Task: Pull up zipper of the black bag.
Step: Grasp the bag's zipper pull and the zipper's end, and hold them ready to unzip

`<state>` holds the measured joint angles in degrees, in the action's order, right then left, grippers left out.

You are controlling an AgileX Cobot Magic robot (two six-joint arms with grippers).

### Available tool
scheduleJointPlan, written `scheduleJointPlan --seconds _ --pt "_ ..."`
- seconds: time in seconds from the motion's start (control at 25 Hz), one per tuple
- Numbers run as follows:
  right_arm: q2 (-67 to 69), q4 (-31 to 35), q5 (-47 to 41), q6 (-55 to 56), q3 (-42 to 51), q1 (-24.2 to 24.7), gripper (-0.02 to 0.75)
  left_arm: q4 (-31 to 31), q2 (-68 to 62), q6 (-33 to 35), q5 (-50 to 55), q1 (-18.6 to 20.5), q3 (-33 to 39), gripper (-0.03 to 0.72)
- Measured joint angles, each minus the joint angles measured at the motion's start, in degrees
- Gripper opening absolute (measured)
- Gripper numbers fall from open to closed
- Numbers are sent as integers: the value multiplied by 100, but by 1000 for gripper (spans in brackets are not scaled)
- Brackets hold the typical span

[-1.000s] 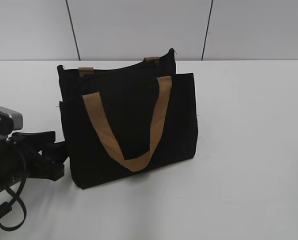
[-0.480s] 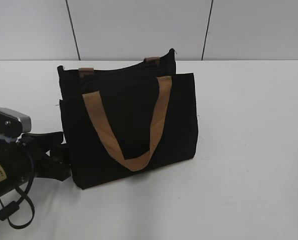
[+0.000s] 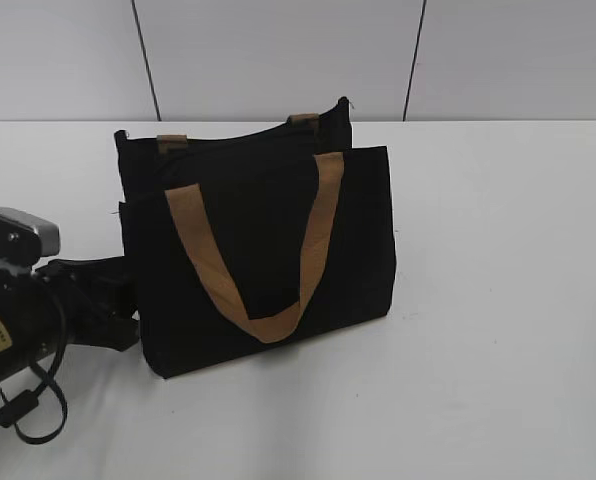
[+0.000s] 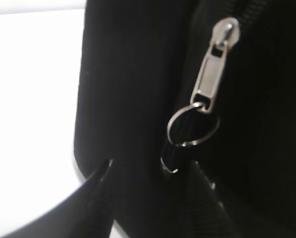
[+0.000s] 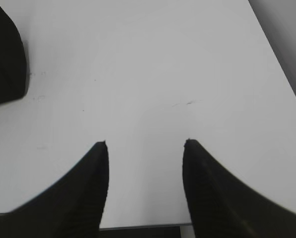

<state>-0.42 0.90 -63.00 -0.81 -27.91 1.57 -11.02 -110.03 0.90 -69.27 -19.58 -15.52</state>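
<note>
The black bag [image 3: 258, 250] stands upright on the white table [image 3: 498, 300]. The left gripper [image 4: 153, 171], jaws apart, sits at the bag's left end, just below the zipper [image 4: 207, 89]. The right gripper [image 5: 145, 148] hangs open over bare table, well right of the bag.

The left arm [image 3: 18, 320] is showing a black body, a silver-grey block with small screws on top, a yellow label on its side and a black cable looping beneath. The right end effector [image 5: 145, 186] is showing two black, ribbed, pointed fingers [image 5: 88, 188].

The black bag [image 3: 263, 240] stands on the table [image 3: 498, 300], the left claw [image 3: 103, 300] at its left side.
</note>
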Motion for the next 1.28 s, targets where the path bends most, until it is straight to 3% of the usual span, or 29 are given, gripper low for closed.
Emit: scheduleJointPlan --seconds 0.24,0.72,0.84,1.04,1.28 --pt "0 0 0 0 0 0 381 -352 -106 0 -24 52 -181 323" --pt "0 0 0 0 0 0 381 -464 -249 -1 -26 58 -289 268" --pt "0 0 0 0 0 0 381 -471 -249 -1 -26 58 -289 218" --pt "0 0 0 0 0 0 381 -451 -249 -1 -26 58 -289 24" --pt "0 0 0 0 0 0 381 -211 248 -6 20 58 -258 18"
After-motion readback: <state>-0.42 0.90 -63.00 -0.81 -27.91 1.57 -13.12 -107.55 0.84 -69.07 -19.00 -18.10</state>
